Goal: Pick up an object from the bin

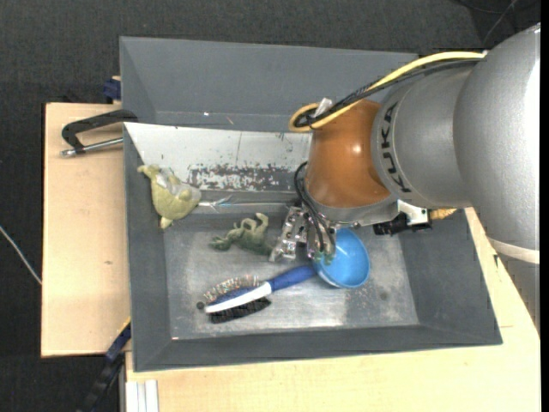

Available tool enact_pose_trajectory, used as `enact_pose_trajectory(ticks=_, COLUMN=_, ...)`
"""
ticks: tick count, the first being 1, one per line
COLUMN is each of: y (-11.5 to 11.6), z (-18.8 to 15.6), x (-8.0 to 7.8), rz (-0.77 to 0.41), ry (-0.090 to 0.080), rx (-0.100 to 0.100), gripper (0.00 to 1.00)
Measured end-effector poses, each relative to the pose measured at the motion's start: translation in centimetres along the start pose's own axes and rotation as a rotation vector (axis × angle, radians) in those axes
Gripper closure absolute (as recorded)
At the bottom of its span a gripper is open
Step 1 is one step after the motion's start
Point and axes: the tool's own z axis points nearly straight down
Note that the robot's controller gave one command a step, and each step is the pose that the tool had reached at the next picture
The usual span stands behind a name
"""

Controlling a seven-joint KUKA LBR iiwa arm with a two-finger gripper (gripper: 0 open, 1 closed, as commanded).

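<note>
The bin (257, 75) is matt grey metal with a scuffed floor, and the blue-handled brush (287, 280) looks like smooth, glossy plastic.

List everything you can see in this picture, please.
soft toy: one, pale yellow-green, bin's far left corner.
small figure: one, green, middle of the floor.
brush: one, blue handle, black and white bristles, near side.
round thing: one, blue, beside the brush handle's end.
bin: one, grey, holding these.
arm: one, grey with orange cover, from the right.
gripper: one, metal, low between figure and round thing.
</note>
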Motion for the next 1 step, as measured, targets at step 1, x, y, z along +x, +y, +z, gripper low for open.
enact_pose_trajectory(ticks=1, y=0.19, z=-10.74, x=0.05, rz=-0.015, ry=-0.013, rx=-0.004, gripper=1.00)
